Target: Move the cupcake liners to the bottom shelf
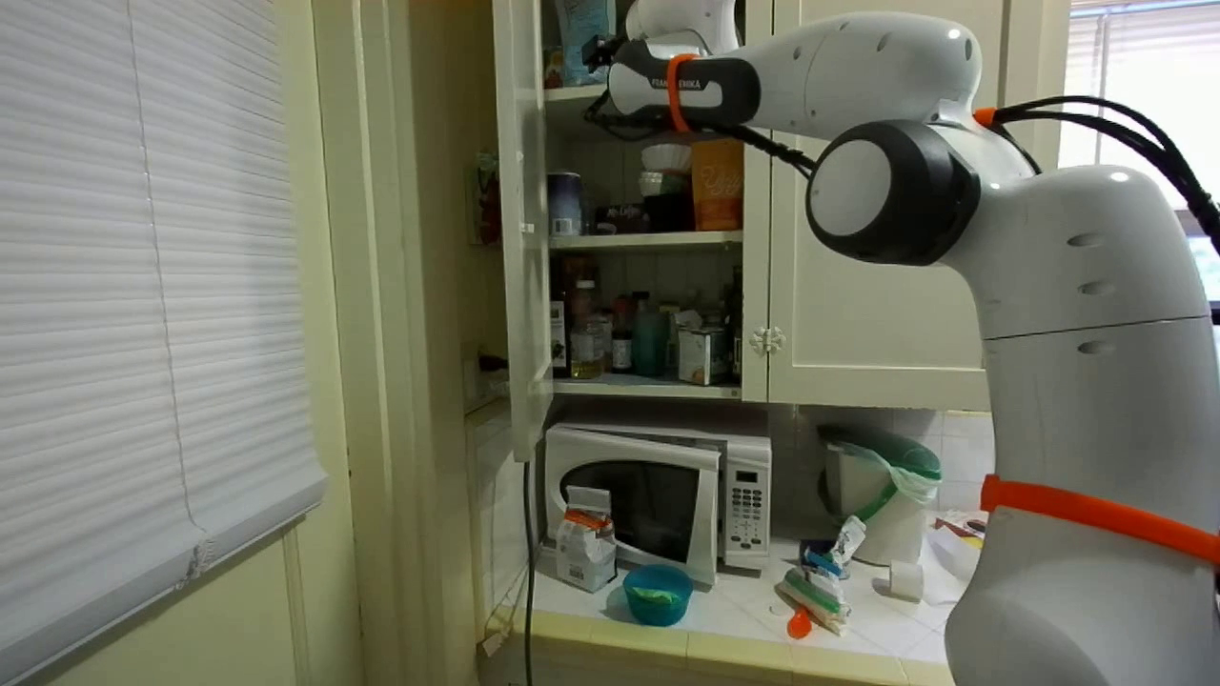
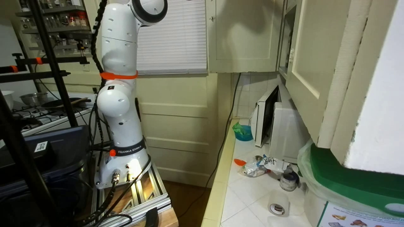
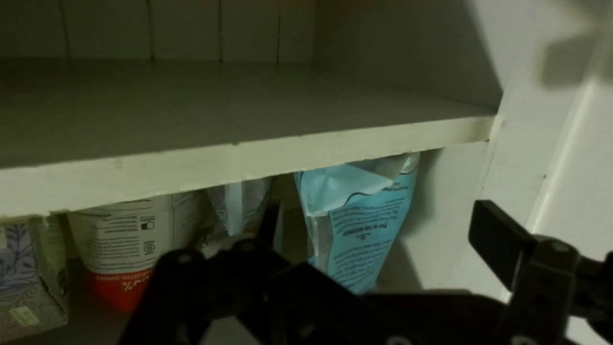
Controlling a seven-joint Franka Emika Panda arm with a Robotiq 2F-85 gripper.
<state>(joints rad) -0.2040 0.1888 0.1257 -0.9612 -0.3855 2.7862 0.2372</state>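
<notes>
Towering over the rest, a tall cream-painted wooden cupboard (image 1: 877, 314) admits my jointed white arm (image 1: 1029, 229), its long cream panelled door (image 1: 524, 286) standing wide, presumably for clearance. Below a white-painted middle shelf (image 1: 648, 240) lies the bottom shelf (image 1: 648, 390), likewise a white board, its mixed bottles and jars (image 1: 651, 343) set a little back, which I judge leaves the front strip for placing. My black two-fingered gripper (image 3: 380, 225) is spread wide, holding nothing, before a light-blue printed bag (image 3: 359, 225); the grasp looks not yet made. On that middle shelf, apparently atop a dark container (image 1: 669, 214), probably to save room, sit the small white round cupcake liners (image 1: 665, 171). I count one cupboard, one arm, three shelf boards in an exterior view, one gripper, one light-blue bag, one liner stack in two tiers, its papers too small to number.
</notes>
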